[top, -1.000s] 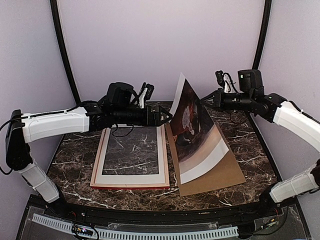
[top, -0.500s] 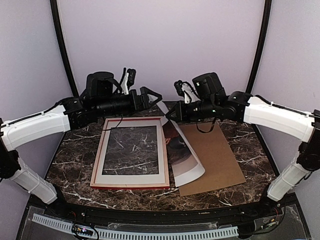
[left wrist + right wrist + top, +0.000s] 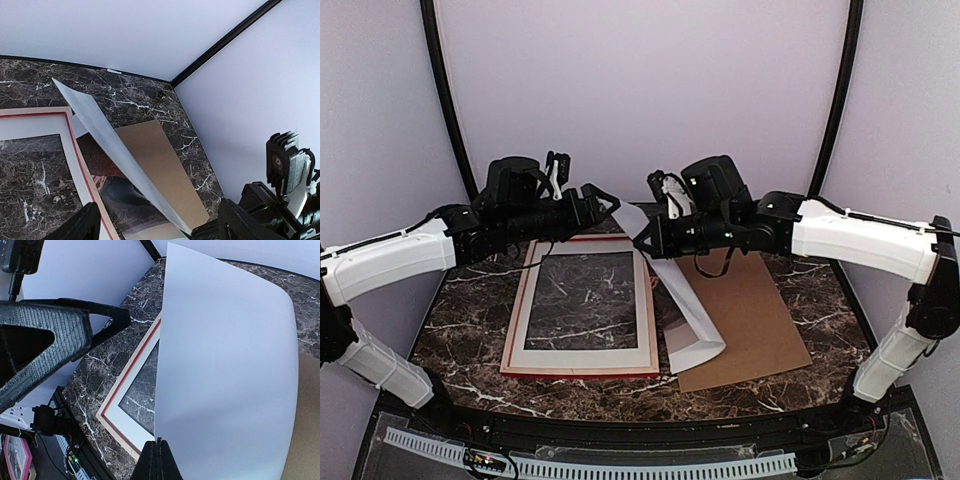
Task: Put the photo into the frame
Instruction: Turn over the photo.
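Observation:
The photo (image 3: 692, 312) hangs curled with its plain white back up, between the frame and the brown board. My right gripper (image 3: 644, 240) is shut on the photo's far edge; in the right wrist view its jaws (image 3: 158, 444) pinch the edge of the white sheet (image 3: 225, 365). The frame (image 3: 582, 356) lies flat at left centre, pale side up with a red inner line. My left gripper (image 3: 617, 204) is open and hovers over the frame's far right corner, just short of the photo's raised corner. The left wrist view shows the print's dark face (image 3: 115, 197) under the white strip (image 3: 112, 145).
A plain brown board (image 3: 755, 315) lies on the dark marble table (image 3: 470, 320) to the right of the frame, partly under the photo. Lilac walls with black corner posts close in the back and sides. A ribbed white strip runs along the near edge.
My right arm has swung left with the photo, which tipped from standing upright to drooping white side up. My left gripper drew back to the left and its jaws narrowed slightly.

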Robot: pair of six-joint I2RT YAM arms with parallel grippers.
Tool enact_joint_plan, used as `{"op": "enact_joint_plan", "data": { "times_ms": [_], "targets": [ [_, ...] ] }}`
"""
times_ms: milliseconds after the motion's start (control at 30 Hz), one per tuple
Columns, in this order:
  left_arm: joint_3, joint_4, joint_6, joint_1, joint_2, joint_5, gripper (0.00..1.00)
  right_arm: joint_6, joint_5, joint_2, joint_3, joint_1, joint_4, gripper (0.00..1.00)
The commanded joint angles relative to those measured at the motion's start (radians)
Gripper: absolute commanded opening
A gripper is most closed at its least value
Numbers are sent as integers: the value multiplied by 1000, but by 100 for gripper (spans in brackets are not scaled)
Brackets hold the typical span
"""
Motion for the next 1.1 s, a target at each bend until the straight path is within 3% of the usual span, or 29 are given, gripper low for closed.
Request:
{"op": "enact_joint_plan", "data": {
  "times_ms": [0,533,933,1067],
  "targets": [
    [-19,28,-19,14,2,23,82,24,20,37,30,24,64,0],
    [-75,41,-22,33,46,11,68,31,36,101,65,66,84,0],
    [-113,125,-37,50,80,54,31,31,37,119,63,81,96,0],
    [-127,147,-43,62,86,78,13,32,35,120,62,86,103,0]
  ]
}}
